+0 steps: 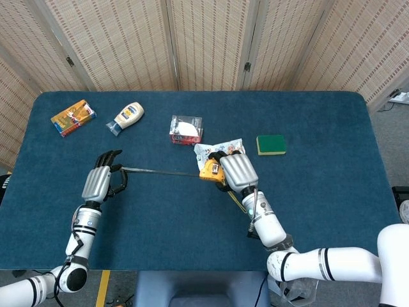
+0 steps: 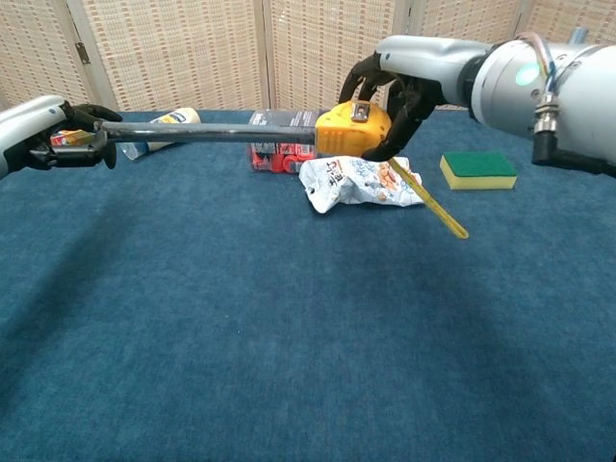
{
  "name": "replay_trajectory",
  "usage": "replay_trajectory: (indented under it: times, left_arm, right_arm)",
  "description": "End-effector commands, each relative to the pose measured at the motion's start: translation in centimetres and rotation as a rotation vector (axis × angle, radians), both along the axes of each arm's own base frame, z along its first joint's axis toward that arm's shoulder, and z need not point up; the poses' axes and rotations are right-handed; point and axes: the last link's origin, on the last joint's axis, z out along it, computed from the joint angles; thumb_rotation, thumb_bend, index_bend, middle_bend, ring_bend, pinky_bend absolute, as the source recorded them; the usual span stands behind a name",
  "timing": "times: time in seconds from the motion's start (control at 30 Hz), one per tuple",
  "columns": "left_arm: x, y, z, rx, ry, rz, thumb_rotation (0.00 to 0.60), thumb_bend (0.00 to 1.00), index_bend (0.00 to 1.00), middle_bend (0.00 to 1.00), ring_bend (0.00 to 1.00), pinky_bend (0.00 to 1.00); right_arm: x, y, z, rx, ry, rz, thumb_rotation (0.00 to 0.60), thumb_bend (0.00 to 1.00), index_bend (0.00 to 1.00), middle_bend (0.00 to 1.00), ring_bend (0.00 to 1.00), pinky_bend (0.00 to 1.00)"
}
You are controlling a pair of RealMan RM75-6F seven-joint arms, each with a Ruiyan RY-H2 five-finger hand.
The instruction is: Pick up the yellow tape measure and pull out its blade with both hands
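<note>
Yellow case: the yellow tape measure (image 2: 354, 129) is held up off the blue tabletop (image 1: 319, 192), above a crumpled snack bag (image 2: 351, 182), in the right robot hand (image 1: 234, 171), whose fingers wrap round it.
Blade: the blade (image 2: 207, 133) runs out level from the case to the left robot hand (image 1: 101, 182), which pinches its tip with fingers curled in.
Step in hand: by my reading, the pull itself, with a good length already drawn.
Next move: likely a little more spread between the hands, keeping the blade straight and the tip pinch firm so it does not snap back.
Both views: a yellow strap (image 2: 428, 200) dangling from the case. Chest view only: the gap between the case and the tabletop.
Head view only: the whole layout, with a green sponge (image 1: 271, 144) near the right hand, a red-and-white packet (image 1: 186, 130), a squeeze bottle (image 1: 126, 118) and an orange box (image 1: 73, 117) further back.
</note>
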Motion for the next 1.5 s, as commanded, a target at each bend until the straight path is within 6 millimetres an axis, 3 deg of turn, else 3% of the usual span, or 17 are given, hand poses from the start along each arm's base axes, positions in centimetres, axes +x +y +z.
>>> replay_trajectory:
  times: [0.03,0.53,1.1,1.5]
  left_arm:
    - [-0.8,-0.1,0.4,0.001,0.003,0.014,0.383,0.87,0.67,0.14,0.04,0.00]
    - [-3.2,-0.4,2.9,0.045,0.048,0.040,0.386,0.88,0.67,0.16,0.07,0.00]
    - [-4.2,-1.5,5.2,0.067,0.056,0.044,0.391,0.87,0.68,0.17,0.07,0.00]
    - [-4.4,-1.7,5.3,0.070,0.056,0.044,0.393,0.87,0.68,0.17,0.07,0.00]
  right_arm:
    - [-1.2,0.1,1.0,0.021,-0.003,-0.002,0.600,0.30,0.50,0.41,0.47,0.27]
    - [-7.1,0.5,5.1,0.025,-0.036,-0.030,0.600,0.30,0.52,0.42,0.48,0.27]
    - [-13.9,3.4,9.7,-0.032,-0.066,-0.099,0.600,0.30,0.52,0.42,0.48,0.27]
    - [-15.5,4.3,10.5,-0.031,-0.074,-0.111,0.600,0.30,0.52,0.42,0.48,0.27]
